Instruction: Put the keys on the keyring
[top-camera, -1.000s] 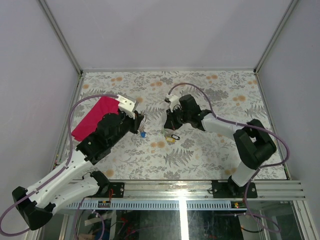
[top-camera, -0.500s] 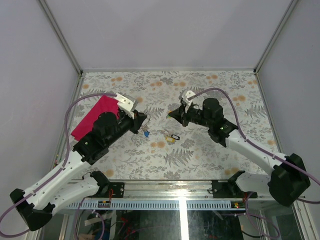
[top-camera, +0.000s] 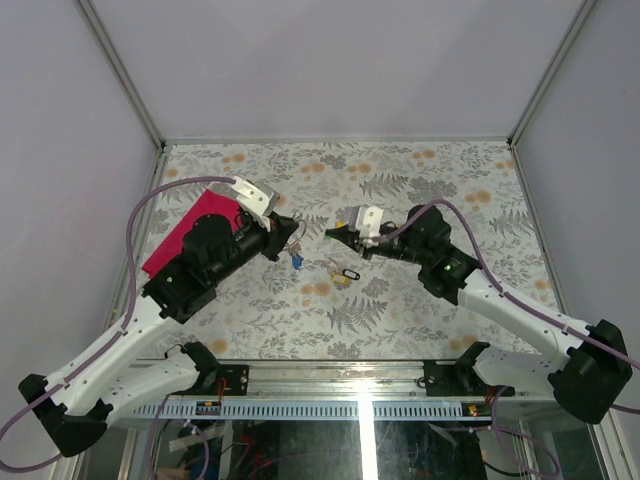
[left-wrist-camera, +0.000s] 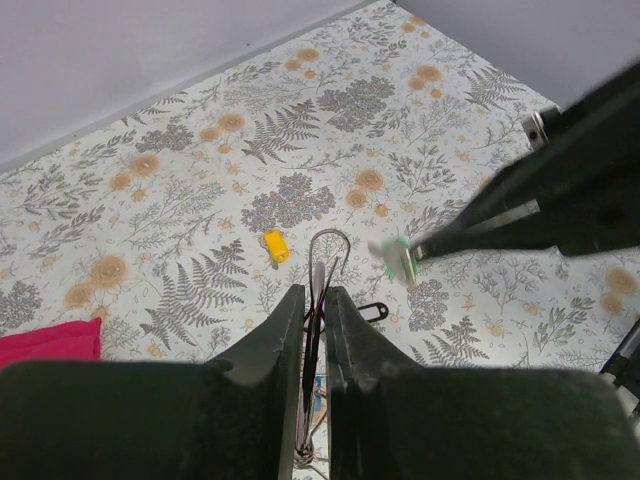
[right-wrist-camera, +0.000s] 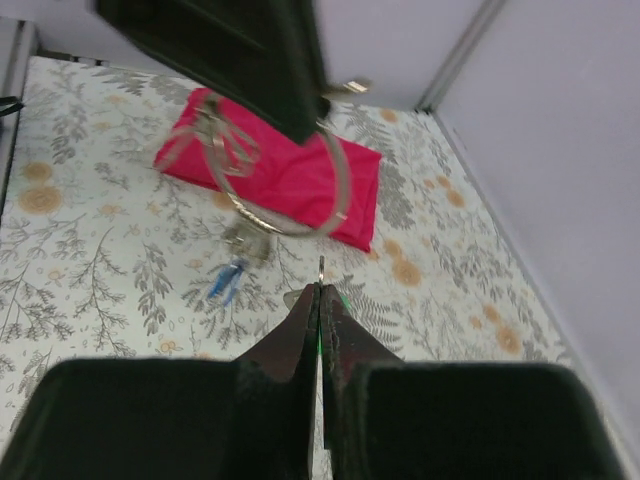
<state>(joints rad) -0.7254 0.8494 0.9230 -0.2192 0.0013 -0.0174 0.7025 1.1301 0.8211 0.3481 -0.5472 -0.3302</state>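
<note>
The left jaws were closed on the keyring (left-wrist-camera: 346, 248), pinching its near edge so that the wire loop stuck out past the fingertips, above the flowered desk (top-camera: 400, 310). In the right wrist view the ring (right-wrist-camera: 343, 185) hung wide and tilted under those dark left jaws, in front of the red cloth (right-wrist-camera: 300, 180). A blue-tagged key (right-wrist-camera: 228, 281) dangled beneath the ring; whether it was threaded on the wire could not be made out from the blur. The right jaws were pressed fully together on the green-tagged key (left-wrist-camera: 400, 258), gripping it by its tag end. Its thin metal blade poked out beyond the fingertips toward the ring. In the left wrist view the green tag was a blurred spot just to the right of the loop and apart from it. In the right wrist view the blade tip (right-wrist-camera: 320, 268) sat just below the ring's lower rim, with a small gap showing. From above, the two sets of jaws faced each other near the middle of the desk, close but not touching. Below and between them a yellow-tagged key (left-wrist-camera: 275, 245) and a black-tagged key (left-wrist-camera: 372, 312) lay flat on the desk, near each other and outside both jaws. The red cloth lay at the left edge of the desk, under the left arm.
</note>
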